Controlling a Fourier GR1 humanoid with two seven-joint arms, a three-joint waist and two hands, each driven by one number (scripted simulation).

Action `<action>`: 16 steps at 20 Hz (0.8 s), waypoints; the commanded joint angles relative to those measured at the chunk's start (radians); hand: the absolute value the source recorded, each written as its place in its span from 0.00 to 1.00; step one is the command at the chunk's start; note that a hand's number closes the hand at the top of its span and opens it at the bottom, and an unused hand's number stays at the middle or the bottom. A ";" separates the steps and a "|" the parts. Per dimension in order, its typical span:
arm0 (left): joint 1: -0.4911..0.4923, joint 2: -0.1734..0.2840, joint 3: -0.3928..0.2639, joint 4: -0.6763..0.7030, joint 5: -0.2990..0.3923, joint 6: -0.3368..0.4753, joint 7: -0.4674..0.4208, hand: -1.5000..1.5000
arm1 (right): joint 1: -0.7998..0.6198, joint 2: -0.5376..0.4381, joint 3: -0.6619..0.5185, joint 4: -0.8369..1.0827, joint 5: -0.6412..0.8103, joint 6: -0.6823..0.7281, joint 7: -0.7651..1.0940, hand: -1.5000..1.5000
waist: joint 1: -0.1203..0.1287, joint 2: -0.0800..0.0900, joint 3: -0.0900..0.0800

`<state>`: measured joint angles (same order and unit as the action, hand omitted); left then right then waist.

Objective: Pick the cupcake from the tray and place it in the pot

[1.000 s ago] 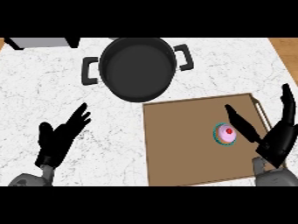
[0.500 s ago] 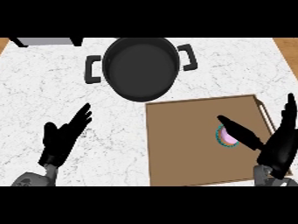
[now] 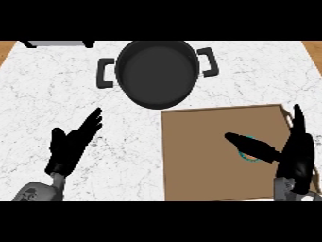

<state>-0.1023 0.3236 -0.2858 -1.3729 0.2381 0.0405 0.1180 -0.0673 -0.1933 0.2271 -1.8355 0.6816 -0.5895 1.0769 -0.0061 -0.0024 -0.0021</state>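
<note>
Step in hand looks like the approach to the grasp, pick not yet done. Going left to right: the robot's left hand [image 3: 69, 146] sits open over the white marble counter [image 3: 45, 94], fingers straight and angled up-right, holding and touching nothing; it reads as resting. The round black two-handled pot [image 3: 156, 71] stands up-centre on the counter, nothing visible inside, just off the top-left corner of the flat brown rectangular tray [image 3: 198, 151]. On the tray's right side, the cupcake [image 3: 246, 156] is mostly hidden; only a sliver of its teal rim shows under the thumb of the right hand [image 3: 299, 151]. That hand is spread wide, thumb stretched left across the cupcake, fingers pointing up along the tray's right edge, not curled round anything. Contact with the cupcake cannot be told. Next move, by judgement: lower, close round the cupcake, then lift and carry up-left to the pot.
</note>
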 commanded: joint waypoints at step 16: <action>0.021 -0.070 0.090 0.024 -0.080 -0.091 -0.026 0.50 | 0.271 0.086 -0.005 -0.022 -0.109 -0.071 -0.322 0.00 | 0.005 0.002 0.003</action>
<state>-0.0994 0.2675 -0.2022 -1.3385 0.1659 -0.0381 0.1021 0.1910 -0.1313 0.2208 -1.8987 0.6603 -0.6075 0.8861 -0.0041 -0.0009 0.0001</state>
